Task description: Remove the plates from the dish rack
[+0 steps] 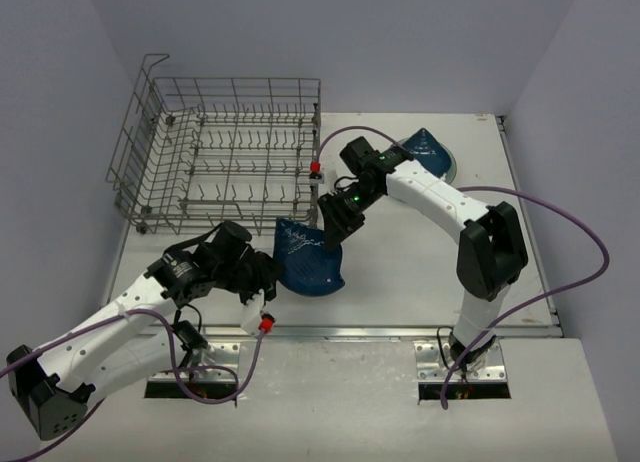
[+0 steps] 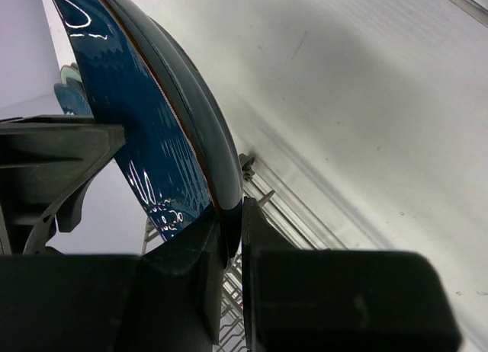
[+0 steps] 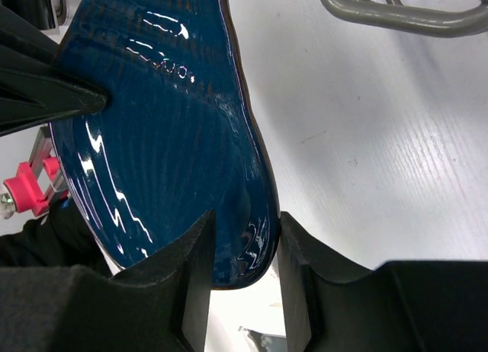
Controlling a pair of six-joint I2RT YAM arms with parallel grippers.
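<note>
Left gripper (image 2: 233, 234) clamps the dark blue plate (image 1: 306, 266) by its rim as right gripper (image 3: 244, 249) straddles the opposite edge, contact unconfirmed; left should release only once that hold is firm.

dish rack (image 1: 225, 157) far left, dark blue plate (image 1: 308, 257) mid-table, open table (image 1: 400, 272) near right

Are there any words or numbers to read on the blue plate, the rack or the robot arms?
None readable. The white squiggles on the dark blue plate look like shine, not letters.
The dish rack shows no labels or numbers; the left arm and right arm have small labels, too small to read.
</note>
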